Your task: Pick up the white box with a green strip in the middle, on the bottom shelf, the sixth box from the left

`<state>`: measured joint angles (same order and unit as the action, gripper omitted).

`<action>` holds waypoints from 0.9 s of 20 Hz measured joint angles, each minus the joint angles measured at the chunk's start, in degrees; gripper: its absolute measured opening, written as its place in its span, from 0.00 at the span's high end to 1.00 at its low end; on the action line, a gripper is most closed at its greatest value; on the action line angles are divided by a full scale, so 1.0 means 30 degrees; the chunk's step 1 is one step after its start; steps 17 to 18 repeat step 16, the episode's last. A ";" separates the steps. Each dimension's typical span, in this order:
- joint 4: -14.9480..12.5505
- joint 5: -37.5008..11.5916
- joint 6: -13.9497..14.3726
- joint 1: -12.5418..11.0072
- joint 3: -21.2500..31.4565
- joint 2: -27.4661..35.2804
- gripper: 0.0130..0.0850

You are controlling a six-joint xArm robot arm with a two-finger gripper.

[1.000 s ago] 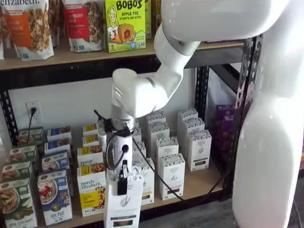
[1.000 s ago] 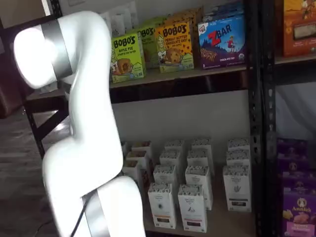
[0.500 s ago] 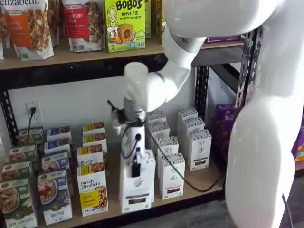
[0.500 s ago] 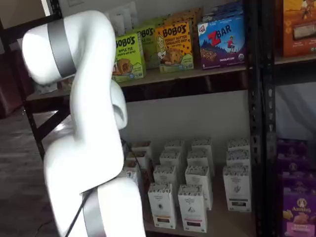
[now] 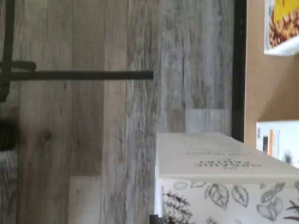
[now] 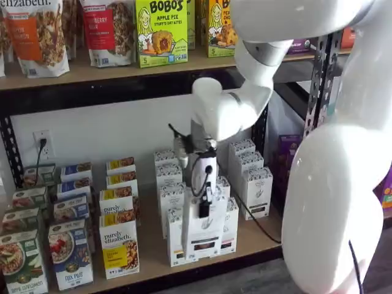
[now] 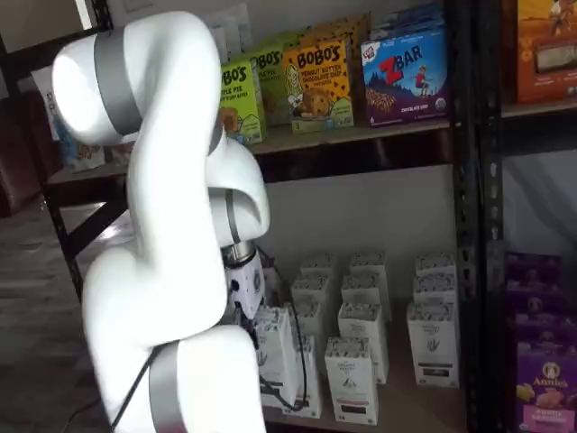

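Note:
My gripper (image 6: 204, 208) is shut on the white box (image 6: 204, 236), a tall carton with a speckled band on top and a dark strip near its base. One black finger runs down its front face. I hold it upright at the front edge of the bottom shelf (image 6: 263, 234), in front of the other white cartons. In the wrist view the box's top panel (image 5: 224, 158) and leaf-patterned band lie partly over the grey floor, beyond the shelf's black frame (image 5: 238, 70). The box also shows in a shelf view (image 7: 275, 354), beside my arm.
Rows of like white cartons (image 6: 254, 190) stand behind and to the right. "purely elizabeth" boxes (image 6: 119, 245) stand to the left. A black rack post (image 6: 321, 79) and purple boxes (image 6: 288, 160) are on the right. A cable (image 6: 257, 217) trails from the gripper.
My arm has carried the white box to the right along the front of the bottom shelf, from just right of the yellow-label boxes to before the white cartons. The grip is unchanged.

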<state>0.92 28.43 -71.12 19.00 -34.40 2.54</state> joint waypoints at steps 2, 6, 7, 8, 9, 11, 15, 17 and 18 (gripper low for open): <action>-0.0042 -0.0108 -0.1079 -0.1107 0.0506 -0.0338 0.44; 0.0201 0.0317 -0.3450 -0.3289 0.1275 -0.1082 0.44; 0.0105 0.0327 -0.3928 -0.3832 0.1513 -0.1296 0.44; 0.0058 0.0323 -0.4290 -0.4231 0.1683 -0.1445 0.44; 0.0052 0.0321 -0.4775 -0.4712 0.1887 -0.1626 0.44; 0.0103 0.0326 -0.5498 -0.5397 0.2147 -0.1853 0.44; 0.0107 0.0453 -0.6467 -0.6340 0.2391 -0.2086 0.44; 0.0092 0.0495 -0.6689 -0.6573 0.2422 -0.2122 0.44; 0.0092 0.0495 -0.6689 -0.6573 0.2422 -0.2122 0.44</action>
